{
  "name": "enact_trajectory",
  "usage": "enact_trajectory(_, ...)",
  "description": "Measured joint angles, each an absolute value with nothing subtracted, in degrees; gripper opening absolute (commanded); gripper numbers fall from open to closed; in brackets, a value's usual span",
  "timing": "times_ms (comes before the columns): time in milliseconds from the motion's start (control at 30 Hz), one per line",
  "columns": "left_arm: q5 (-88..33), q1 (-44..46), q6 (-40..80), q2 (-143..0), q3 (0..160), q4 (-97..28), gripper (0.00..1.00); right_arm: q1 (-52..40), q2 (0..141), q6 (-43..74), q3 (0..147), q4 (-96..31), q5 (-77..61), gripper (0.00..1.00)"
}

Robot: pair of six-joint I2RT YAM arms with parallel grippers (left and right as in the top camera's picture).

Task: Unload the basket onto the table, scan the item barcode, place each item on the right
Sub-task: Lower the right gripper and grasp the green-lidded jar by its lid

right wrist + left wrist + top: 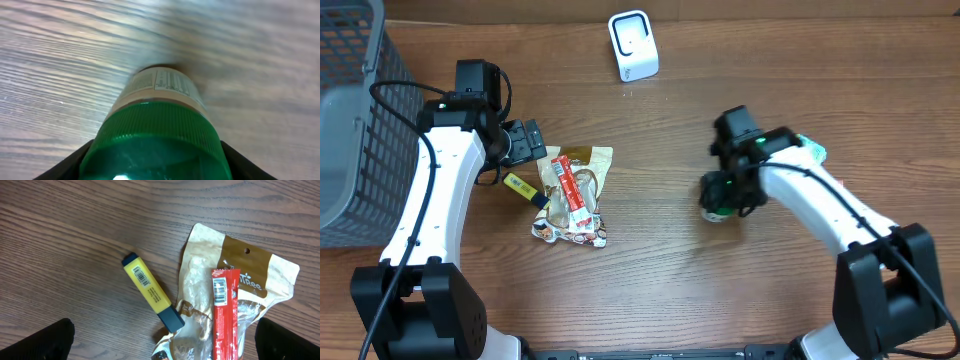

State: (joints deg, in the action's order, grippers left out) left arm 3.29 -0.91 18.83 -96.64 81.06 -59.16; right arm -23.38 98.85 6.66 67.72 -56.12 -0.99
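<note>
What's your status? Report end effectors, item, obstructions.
Left end effector open over highlighter. Right end effector shut on green-capped bottle, held above table. Nothing between it and white scanner.

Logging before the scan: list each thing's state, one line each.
bottle: upright, green cap on
right end effector: closed on bottle
left end effector: open, holding nothing
highlighter: capped, flat, barcode up
pouch: lying flat
red packet: atop pouch, barcode up
</note>
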Motion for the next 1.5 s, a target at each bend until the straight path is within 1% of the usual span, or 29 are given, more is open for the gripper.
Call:
enact_trajectory(67, 3.3, -0.9, 18.8, -96.6, 81.0, -59.2, 1.00, -25.6, 98.8, 6.0, 67.7, -55.3, 1.1, 0.59)
enact_trajectory(200, 3.3, -0.9, 18.8, -96.6, 81.1, -59.2, 1.00, -29.3, 98.8, 5.2, 67.7, -52.6, 5.0, 0.59)
enact_trajectory(400, 3.3, -0.9, 18.8, -96.6, 81.1, -59.2, 1.00, -30.8, 99.0, 3.8, 67.7, -49.5, 6.9, 0.58)
enact_trajectory(567, 3.3, -0.9, 18.8, -96.6, 81.0, -59.2, 1.00, -31.2, 99.0, 0.7, 67.7, -47.5, 7.5, 0.63)
enact_trajectory(633, 3.3, -0.9, 18.8, -96.6, 81.1, -59.2, 1.00, -31.2, 99.0, -0.2, 67.7, -47.0, 7.6, 0.66)
enact_trajectory(700, 3.3, -0.9, 18.8, -96.6, 81.1, -59.1, 1.00, -31.2, 99.0, -0.7, 67.7, -46.8, 7.7, 0.74)
enact_trajectory(800, 3.3, -0.9, 18.8, -96.6, 81.1, -59.1, 1.00, -31.2, 99.0, -1.4, 67.7, -45.7, 7.8, 0.78)
enact_trajectory(867, 3.3, -0.9, 18.8, -96.6, 81.0, -59.2, 1.00, -31.2, 99.0, -1.2, 67.7, -44.5, 7.9, 0.86)
enact_trajectory(967, 3.3, -0.9, 18.8, -96.6, 81.1, -59.2, 1.00, -31.2, 99.0, -0.1, 67.7, -42.9, 7.9, 0.90)
enact_trajectory(1133, 3.3, -0.9, 18.8, -96.6, 81.1, -59.2, 1.00, -31.2, 99.0, 4.9, 70.3, -43.3, 8.0, 0.91)
enact_trajectory(1200, 3.3, -0.9, 18.8, -96.6, 81.0, -59.2, 1.00, -31.2, 99.0, 8.8, 73.0, -43.7, 8.2, 0.89)
enact_trajectory(1267, 3.3, -0.9, 18.8, -96.6, 81.1, -59.2, 1.00, -31.2, 99.0, 15.8, 75.6, -45.1, 8.9, 0.88)
enact_trajectory(1300, 3.3, -0.9, 18.8, -96.6, 81.0, -59.1, 1.00, -31.2, 99.0, 19.7, 76.5, -45.8, 9.3, 0.91)
enact_trajectory(1333, 3.3, -0.9, 18.8, -96.6, 81.1, -59.2, 1.00, -31.1, 99.0, 23.4, 77.0, -46.4, 9.5, 1.00)
enact_trajectory(1367, 3.3, -0.9, 18.8, -96.6, 81.1, -59.2, 1.00, -31.0, 99.0, 27.8, 77.2, -47.2, 9.5, 1.00)
enact_trajectory(1500, 3.3, -0.9, 18.8, -96.6, 81.1, -59.1, 1.00, -30.7, 99.0, 34.5, 77.1, -49.5, 9.8, 1.00)
